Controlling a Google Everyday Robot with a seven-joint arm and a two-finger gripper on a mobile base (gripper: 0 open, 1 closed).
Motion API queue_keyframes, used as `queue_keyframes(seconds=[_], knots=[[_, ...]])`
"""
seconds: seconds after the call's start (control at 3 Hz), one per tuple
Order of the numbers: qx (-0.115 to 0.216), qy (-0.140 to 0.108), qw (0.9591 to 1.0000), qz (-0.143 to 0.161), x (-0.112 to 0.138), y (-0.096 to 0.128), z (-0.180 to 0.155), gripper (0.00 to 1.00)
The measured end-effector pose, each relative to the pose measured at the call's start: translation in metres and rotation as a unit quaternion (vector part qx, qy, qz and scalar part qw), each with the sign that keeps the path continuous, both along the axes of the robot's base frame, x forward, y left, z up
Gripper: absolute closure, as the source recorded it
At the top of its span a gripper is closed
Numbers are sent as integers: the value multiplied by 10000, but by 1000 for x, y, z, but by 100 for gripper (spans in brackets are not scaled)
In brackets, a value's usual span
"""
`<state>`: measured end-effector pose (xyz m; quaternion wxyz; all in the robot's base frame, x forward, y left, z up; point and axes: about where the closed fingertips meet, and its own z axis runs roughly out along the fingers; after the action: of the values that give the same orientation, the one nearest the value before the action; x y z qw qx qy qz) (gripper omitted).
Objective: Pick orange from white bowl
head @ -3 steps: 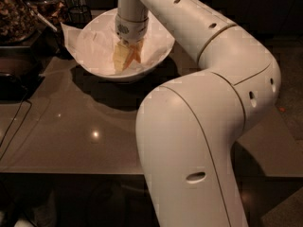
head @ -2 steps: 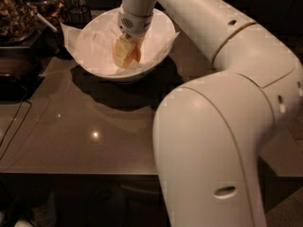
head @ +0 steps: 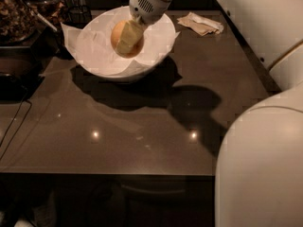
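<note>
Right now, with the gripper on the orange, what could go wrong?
The gripper is shut on the orange just over the white bowl. One: the smooth, round fruit may slip from its grip and drop into the bowl. Two: the paper lining lies close beneath and could snag and lift along.

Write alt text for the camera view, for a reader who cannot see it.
The robot arm's pincer is shut on an orange over a paper-lined white bowl at the far side of a dark table. A crumpled paper wad lies on the table beside the bowl, apart from it.
</note>
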<state>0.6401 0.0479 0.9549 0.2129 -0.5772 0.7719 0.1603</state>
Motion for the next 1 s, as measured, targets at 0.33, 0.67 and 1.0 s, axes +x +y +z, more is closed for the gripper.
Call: queue_keyframes(seconds=[0.33,0.67,1.0], knots=[[5,-19,10000,41,1,2,-2,100],[275,74,9995,143,-21,8,10,100],[613,68,9980,166,-48,8,22,100]])
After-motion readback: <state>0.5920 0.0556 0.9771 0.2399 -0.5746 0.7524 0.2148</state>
